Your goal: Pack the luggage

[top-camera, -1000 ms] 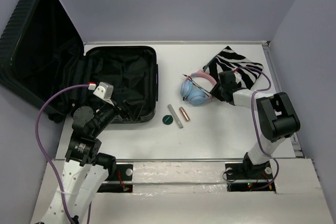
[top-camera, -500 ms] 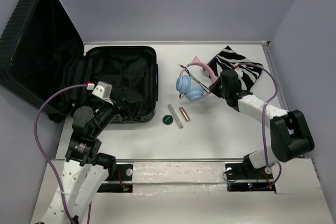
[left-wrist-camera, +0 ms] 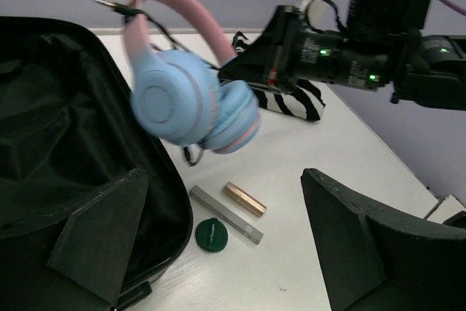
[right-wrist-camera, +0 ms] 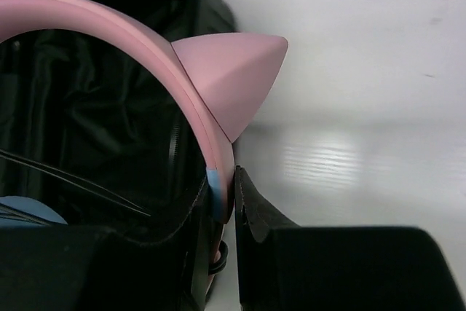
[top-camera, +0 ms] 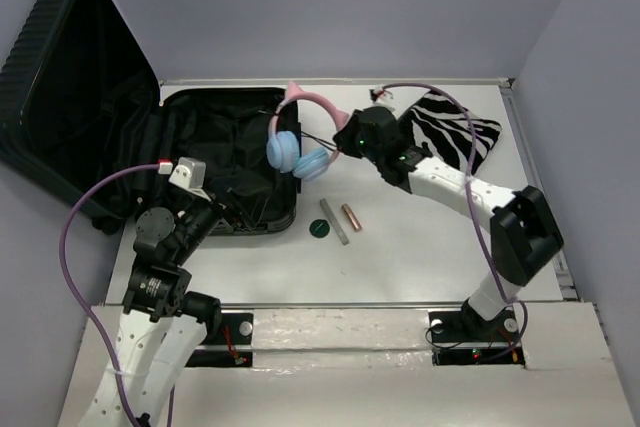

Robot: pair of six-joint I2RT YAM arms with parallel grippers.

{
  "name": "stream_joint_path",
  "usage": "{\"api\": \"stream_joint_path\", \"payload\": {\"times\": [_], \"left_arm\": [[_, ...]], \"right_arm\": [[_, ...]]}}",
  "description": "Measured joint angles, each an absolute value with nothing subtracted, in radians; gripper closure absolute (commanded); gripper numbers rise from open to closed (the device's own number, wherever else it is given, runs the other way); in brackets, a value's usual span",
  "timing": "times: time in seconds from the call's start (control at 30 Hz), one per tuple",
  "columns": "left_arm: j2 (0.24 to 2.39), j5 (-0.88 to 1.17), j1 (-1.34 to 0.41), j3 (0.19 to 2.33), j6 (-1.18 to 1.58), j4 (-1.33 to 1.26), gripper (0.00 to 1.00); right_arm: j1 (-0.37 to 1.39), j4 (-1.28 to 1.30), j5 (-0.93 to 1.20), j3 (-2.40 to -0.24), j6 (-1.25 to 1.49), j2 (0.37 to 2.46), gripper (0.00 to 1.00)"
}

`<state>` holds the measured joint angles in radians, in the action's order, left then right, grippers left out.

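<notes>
Over luggage [top-camera: 220, 137] right rim | right jaws clamp headphones [top-camera: 297, 153] band | left jaws wide, near rim

My right arm [top-camera: 450, 182] reaches forward from its base and far across to my left, the forearm stretched long beyond a bent elbow, the wrist raised off the surface. At its end my right gripper [top-camera: 338, 142] points left, its fingers [right-wrist-camera: 255, 209] pressed together on a pink headband [right-wrist-camera: 109, 30], pinching it just below the pointed ear on the band. My left arm [top-camera: 160, 282] is folded close above its base, the forearm angled forward and a little to my right. My left gripper [top-camera: 232, 210] points level, forward and to my right, its fingers [left-wrist-camera: 102, 231] spread wide apart.
</notes>
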<state>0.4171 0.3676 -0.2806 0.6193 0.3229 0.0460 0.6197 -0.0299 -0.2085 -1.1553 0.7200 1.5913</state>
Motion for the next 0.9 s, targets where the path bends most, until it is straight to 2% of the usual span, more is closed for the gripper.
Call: {"api": "stream_joint_path", "payload": {"times": [0.2, 0.23, 0.27, 0.3, 0.33, 0.4, 0.5, 0.63, 0.73, 0.9], "left_arm": [[0.356, 0.361, -0.281, 0.62, 0.332, 0.033, 0.01], [0.345, 0.357, -0.281, 0.62, 0.331, 0.026, 0.01], [0.338, 0.353, -0.281, 0.621, 0.331, 0.021, 0.01], [0.337, 0.351, -0.281, 0.622, 0.331, 0.017, 0.01], [0.337, 0.349, -0.281, 0.623, 0.331, 0.012, 0.01], [0.337, 0.339, -0.281, 0.623, 0.331, 0.013, 0.01], [0.337, 0.329, -0.281, 0.623, 0.331, 0.015, 0.01], [0.337, 0.318, -0.281, 0.623, 0.33, 0.02, 0.01], [0.337, 0.31, -0.281, 0.623, 0.33, 0.02, 0.01], [0.338, 0.299, -0.281, 0.623, 0.329, 0.022, 0.01]], "right_arm": [[0.761, -0.036, -0.189, -1.472, 0.689, 1.864, 0.93], [0.785, -0.038, -0.183, -1.514, 0.687, 1.906, 0.9], [0.802, -0.036, -0.179, -1.544, 0.685, 1.937, 0.79], [0.826, -0.023, -0.172, -1.598, 0.681, 1.986, 0.63], [0.847, -0.019, -0.166, -1.658, 0.669, 2.04, 0.33], [0.886, 0.009, -0.153, -1.797, 0.659, 2.146, 0.07], [0.928, 0.054, -0.126, -1.984, 0.627, 2.261, 0.09], [0.963, 0.087, -0.125, -2.006, 0.582, 2.241, 0.2], [0.956, 0.081, -0.146, -1.892, 0.546, 2.144, 0.33], [0.889, 0.087, -0.204, -1.507, 0.471, 1.815, 0.42]]}}
